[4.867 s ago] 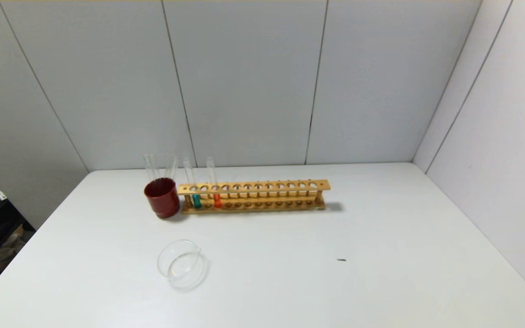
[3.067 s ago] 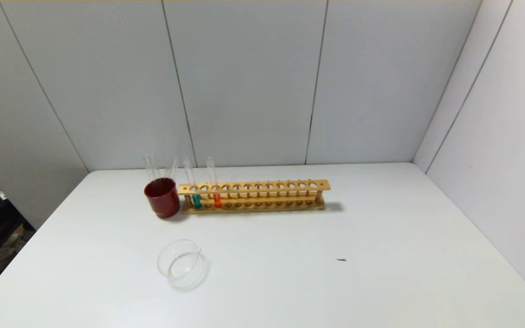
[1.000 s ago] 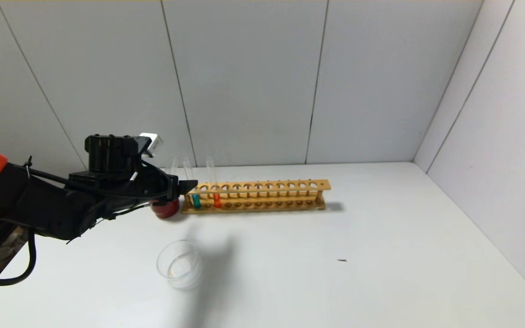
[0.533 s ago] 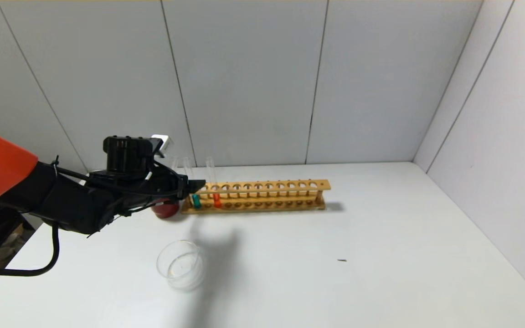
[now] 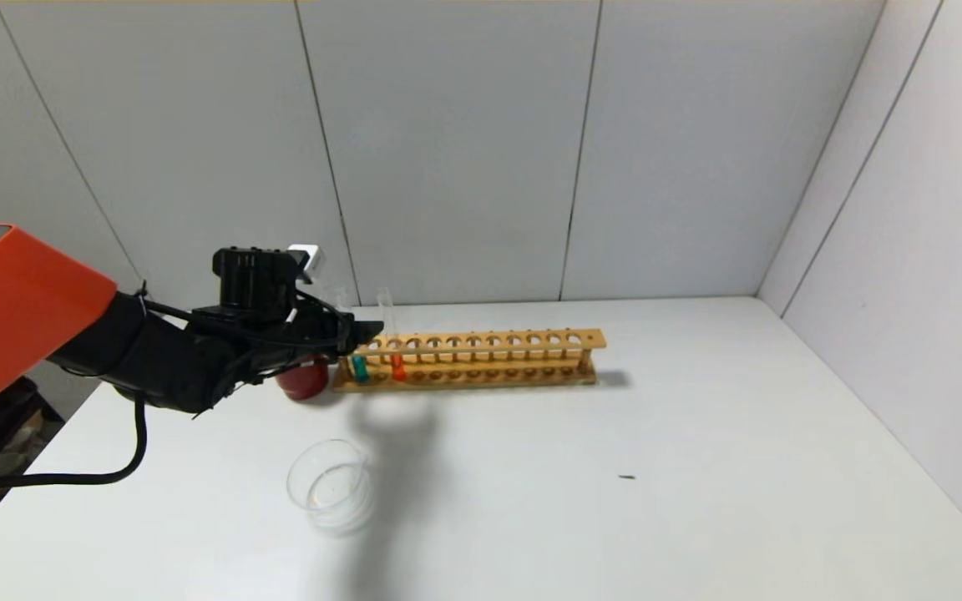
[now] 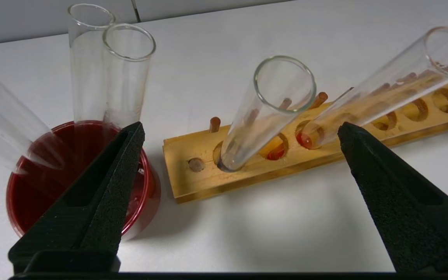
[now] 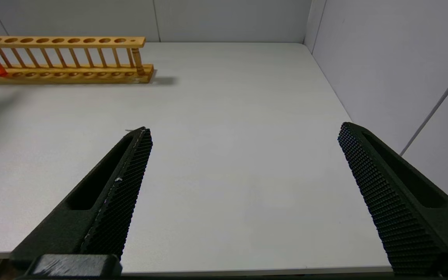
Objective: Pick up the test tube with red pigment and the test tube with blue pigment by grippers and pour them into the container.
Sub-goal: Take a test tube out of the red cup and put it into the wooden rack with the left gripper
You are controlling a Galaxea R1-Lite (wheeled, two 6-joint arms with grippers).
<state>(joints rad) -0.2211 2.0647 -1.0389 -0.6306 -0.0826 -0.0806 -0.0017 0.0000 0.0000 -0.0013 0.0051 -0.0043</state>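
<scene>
The test tube with blue pigment (image 5: 359, 367) stands in the first hole at the left end of the wooden rack (image 5: 489, 357). The test tube with red pigment (image 5: 397, 364) stands two holes to its right. My left gripper (image 5: 368, 327) is open at the rack's left end. In the left wrist view my left gripper (image 6: 239, 132) has the blue tube (image 6: 263, 112) between its spread fingers, untouched. The red tube (image 6: 379, 89) leans by one fingertip. The glass container (image 5: 329, 484) sits nearer me. My right gripper (image 7: 243, 132) is open, empty and far from the rack.
A dark red cup (image 5: 304, 380) with plain clear tubes (image 6: 91, 70) stands against the rack's left end, right beside one left finger (image 6: 103, 186). The rack (image 7: 60, 58) shows far off in the right wrist view. A small dark speck (image 5: 625, 477) lies on the white table.
My left arm has come into view from the left and moved right and forward, bringing its gripper up to the rack's left end. The tubes, cup and dish have not moved.
</scene>
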